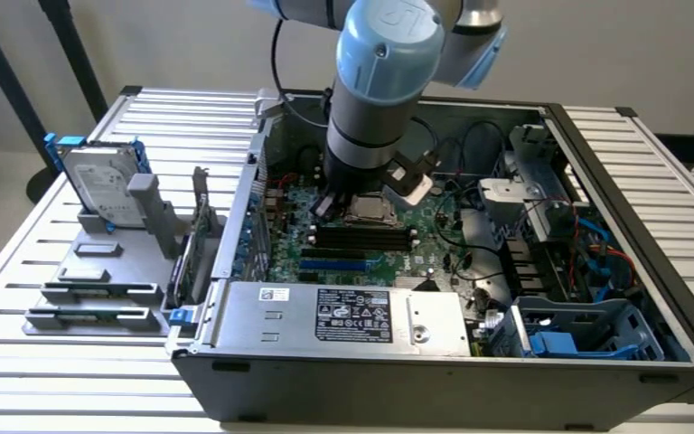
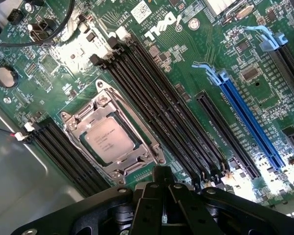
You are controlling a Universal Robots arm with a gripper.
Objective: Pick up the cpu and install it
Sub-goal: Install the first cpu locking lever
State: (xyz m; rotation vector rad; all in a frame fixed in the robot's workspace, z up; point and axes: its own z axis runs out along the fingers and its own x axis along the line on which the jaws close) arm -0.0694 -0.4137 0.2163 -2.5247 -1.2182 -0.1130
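The cpu (image 2: pixel 109 140) lies flat in its socket (image 2: pixel 112 139) on the green motherboard (image 2: pixel 186 63), silver top up, framed by the socket's metal bracket; it looks already seated. In the wrist view the gripper (image 2: pixel 162 196) hangs just beside the socket's edge, jaws closed together and holding nothing. In the exterior view the gripper (image 1: pixel 350 192) sits at about nine o'clock from the socket (image 1: pixel 365 210), low inside the open computer case (image 1: pixel 444 380).

To do this step well, the chip should stay level and square in the frame, with no sideways nudge from the closed fingers; any contact should be straight down and light, since socket pins bend easily.

Black memory slots (image 2: pixel 157 98) run beside the socket, and a blue expansion slot (image 2: pixel 250 122) lies further off. At six o'clock of the board is the silver power supply (image 1: pixel 347 316) with a black label. The case rests on a slatted metal table (image 1: pixel 672 190); at nine o'clock stands a hard drive (image 1: pixel 100 185) in a blue frame on a grey fixture (image 1: pixel 94 289).
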